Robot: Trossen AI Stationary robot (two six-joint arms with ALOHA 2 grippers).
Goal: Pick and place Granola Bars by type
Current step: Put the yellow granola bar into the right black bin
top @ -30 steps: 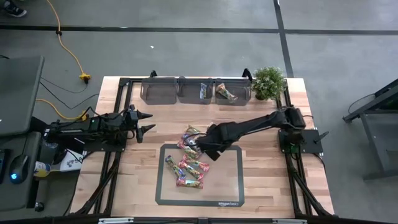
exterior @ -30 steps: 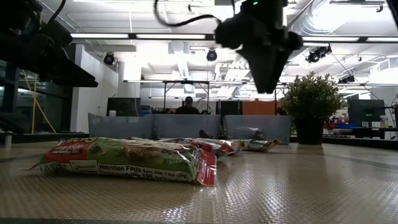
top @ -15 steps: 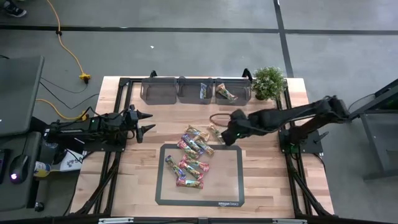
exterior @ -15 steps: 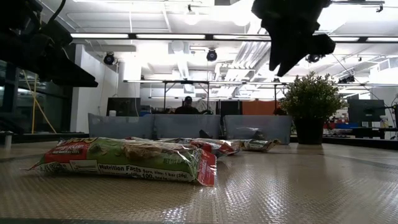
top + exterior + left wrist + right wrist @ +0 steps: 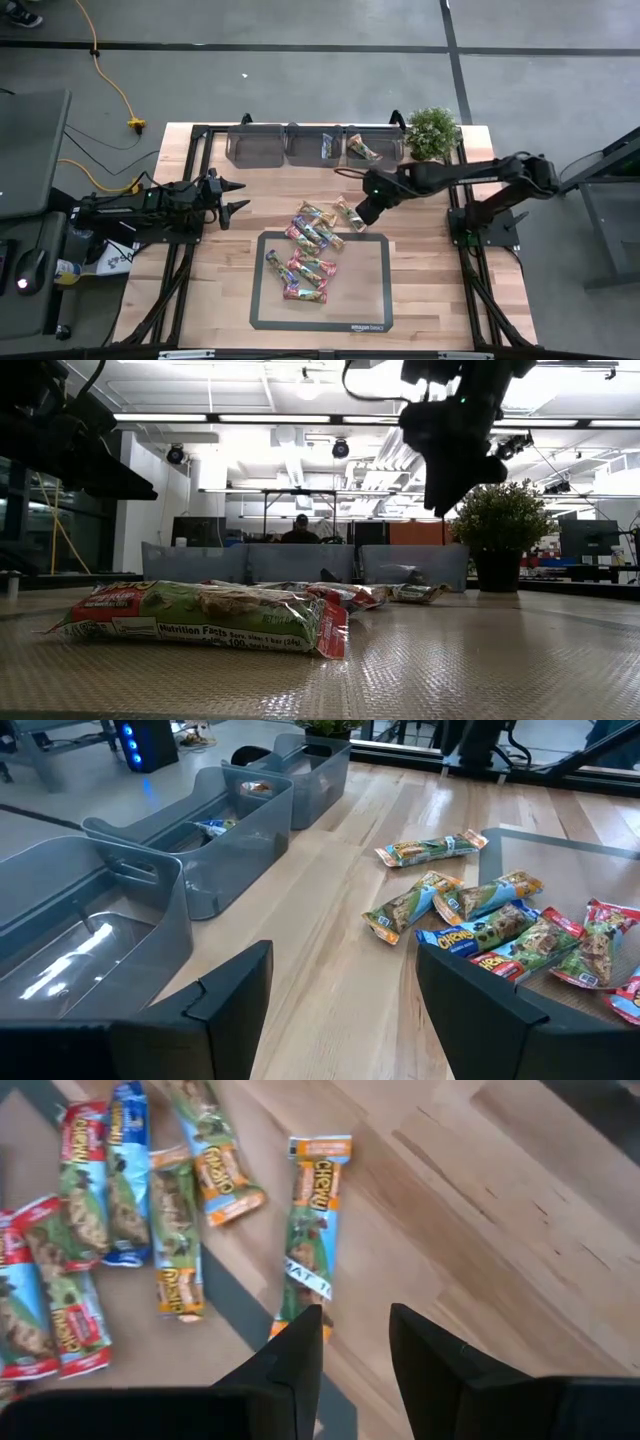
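Observation:
Several granola bars (image 5: 305, 255) in red, green and blue wrappers lie in a loose pile, partly on the dark-edged mat (image 5: 372, 300) and partly on the wood. One green bar with orange ends (image 5: 315, 1230) lies alone on the wood, right of the pile (image 5: 347, 213). My right gripper (image 5: 362, 212) hangs above this bar, pointing steeply down. Its fingers (image 5: 300, 1355) are a narrow gap apart with nothing between them, and they are clear of the table in the low view (image 5: 440, 475). My left gripper (image 5: 240, 197) waits open at the table's left (image 5: 345, 1010).
Three grey bins (image 5: 255, 145) stand in a row at the far edge. The middle one (image 5: 312, 145) holds a blue bar and the right one (image 5: 372, 145) a green bar. A potted plant (image 5: 432, 132) stands at the far right corner. Bare wood lies right of the mat.
My right gripper has gone from above the pile on the mat toward the table's right and far side, rising a little on the way. It now hangs over the lone orange-ended bar. The bars have not moved.

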